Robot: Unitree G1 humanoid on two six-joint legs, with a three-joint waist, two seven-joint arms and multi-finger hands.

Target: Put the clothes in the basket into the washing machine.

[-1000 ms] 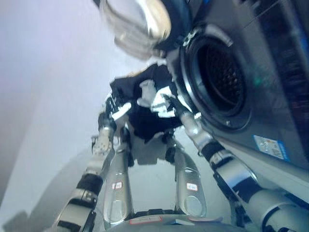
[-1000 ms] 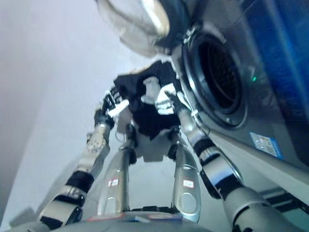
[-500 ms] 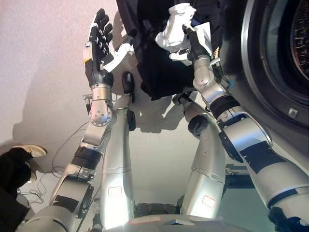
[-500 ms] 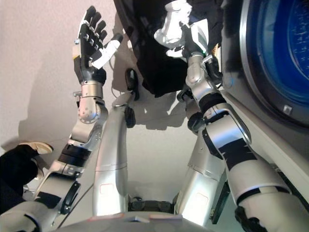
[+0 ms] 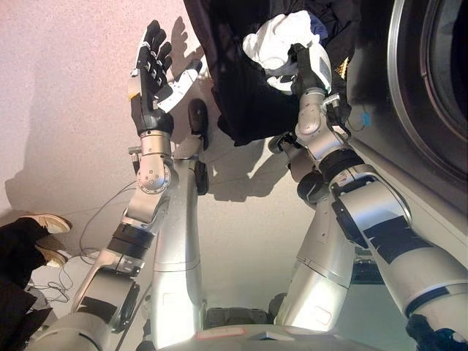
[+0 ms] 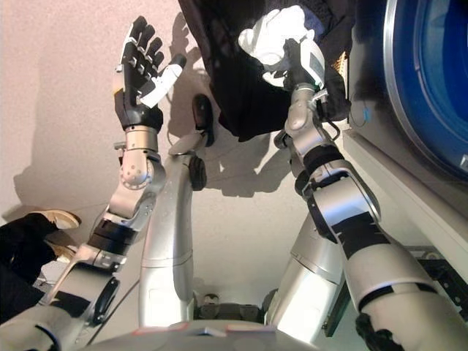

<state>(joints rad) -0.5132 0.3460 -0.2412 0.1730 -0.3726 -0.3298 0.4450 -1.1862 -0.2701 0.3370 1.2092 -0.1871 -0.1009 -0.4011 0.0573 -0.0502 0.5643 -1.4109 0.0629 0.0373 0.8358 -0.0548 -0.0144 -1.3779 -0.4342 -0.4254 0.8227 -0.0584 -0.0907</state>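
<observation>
A black fabric basket (image 5: 238, 99) fills the top middle, with dark clothes inside it. My right hand (image 5: 307, 67) is over the basket, fingers nearly spread, just starting to close on a crumpled white garment (image 5: 276, 38) lying on the dark cloth. My left hand (image 5: 152, 79) is raised to the left of the basket, fingers straight and spread, touching nothing. The washing machine (image 5: 380, 80) stands along the right, and the rim of its round opening (image 5: 402, 88) shows at the upper right edge. The drum's inside is out of view.
A person's shoes (image 5: 45, 223) and dark trouser leg (image 5: 14, 263) show at the lower left on the pale floor (image 5: 66, 110). The machine's front panel runs down the right side close to my right arm.
The camera has swung down and closer since a second ago. My right hand is only now closing on the white garment, and my left hand stays open beside the basket.
</observation>
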